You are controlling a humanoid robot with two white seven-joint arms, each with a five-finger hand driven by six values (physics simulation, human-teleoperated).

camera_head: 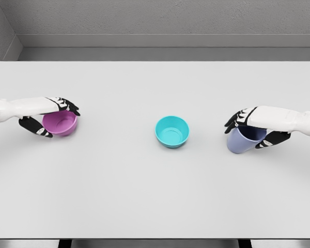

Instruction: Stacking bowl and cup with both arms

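— Purple round bowl (61,123), where is it?
— Far left on the pale grey table (155,196), the left hand (47,118) clamped around it.
— And the periwinkle cup (243,140)?
— Far right, gripped by the right hand (254,126). A turquoise round bowl (172,131) sits between them, untouched.

Purple bowl (62,123) left; teal bowl (172,131) centre; blue cup (244,140) right — all upright.
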